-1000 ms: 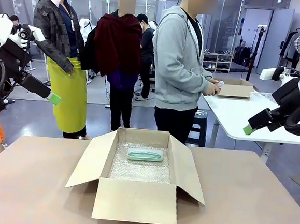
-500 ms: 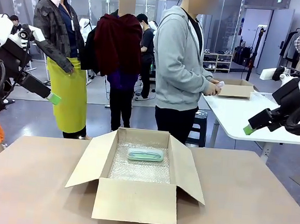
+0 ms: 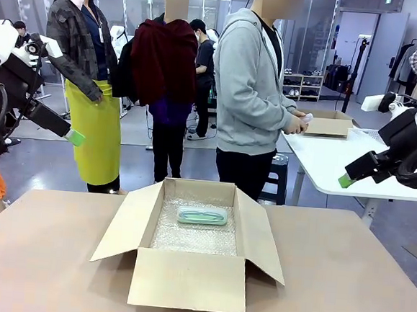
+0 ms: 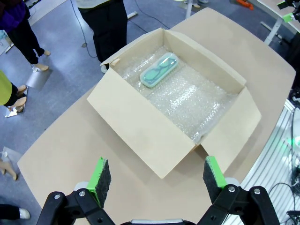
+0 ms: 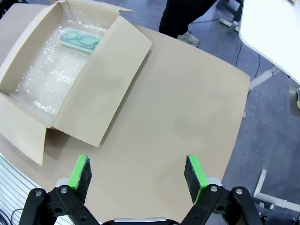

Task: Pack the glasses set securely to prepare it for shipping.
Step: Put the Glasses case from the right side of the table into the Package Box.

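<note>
With your left gripper (image 4: 154,174) and right gripper (image 5: 137,171) both spread empty, hang back from the box (image 4: 136,126) until the mint case (image 4: 159,70) gets its partner.

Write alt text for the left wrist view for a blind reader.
Seen from above, an open cardboard box lined with bubble wrap sits on a tan table, a mint green glasses case lying at one end inside. The left gripper hangs open above the table, empty.

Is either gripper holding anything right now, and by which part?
No: the left gripper and right gripper both hang open and empty above the table. The mint case lies in the box.
</note>
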Controlling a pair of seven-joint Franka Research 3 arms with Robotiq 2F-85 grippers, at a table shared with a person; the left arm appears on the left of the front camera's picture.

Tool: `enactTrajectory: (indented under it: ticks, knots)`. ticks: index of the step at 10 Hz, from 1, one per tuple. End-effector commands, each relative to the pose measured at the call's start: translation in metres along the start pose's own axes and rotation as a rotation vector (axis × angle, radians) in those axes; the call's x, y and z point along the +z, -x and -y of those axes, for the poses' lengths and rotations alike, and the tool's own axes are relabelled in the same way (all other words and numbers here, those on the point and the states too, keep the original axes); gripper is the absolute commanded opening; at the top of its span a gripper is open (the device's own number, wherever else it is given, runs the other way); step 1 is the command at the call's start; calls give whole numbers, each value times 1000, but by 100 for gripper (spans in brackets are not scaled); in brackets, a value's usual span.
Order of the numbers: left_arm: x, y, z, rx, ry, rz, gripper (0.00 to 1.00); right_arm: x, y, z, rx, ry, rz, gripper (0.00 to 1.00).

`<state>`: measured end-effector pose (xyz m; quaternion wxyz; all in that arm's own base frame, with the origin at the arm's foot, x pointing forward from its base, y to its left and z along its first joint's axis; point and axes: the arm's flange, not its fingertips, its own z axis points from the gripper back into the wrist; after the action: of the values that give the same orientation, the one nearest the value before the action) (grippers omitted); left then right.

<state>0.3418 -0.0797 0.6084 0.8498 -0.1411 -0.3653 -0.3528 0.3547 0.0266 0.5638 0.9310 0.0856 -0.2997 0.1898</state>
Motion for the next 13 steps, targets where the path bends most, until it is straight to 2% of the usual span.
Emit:
enactTrajectory:
  ticks: [1,13]
  knots:
    - [2,0,-1,1,17,11,100,0,-2,1,3,8,2,100]
    - [2,0,-1,1,17,11,100,0,-2,1,3,8,2,100]
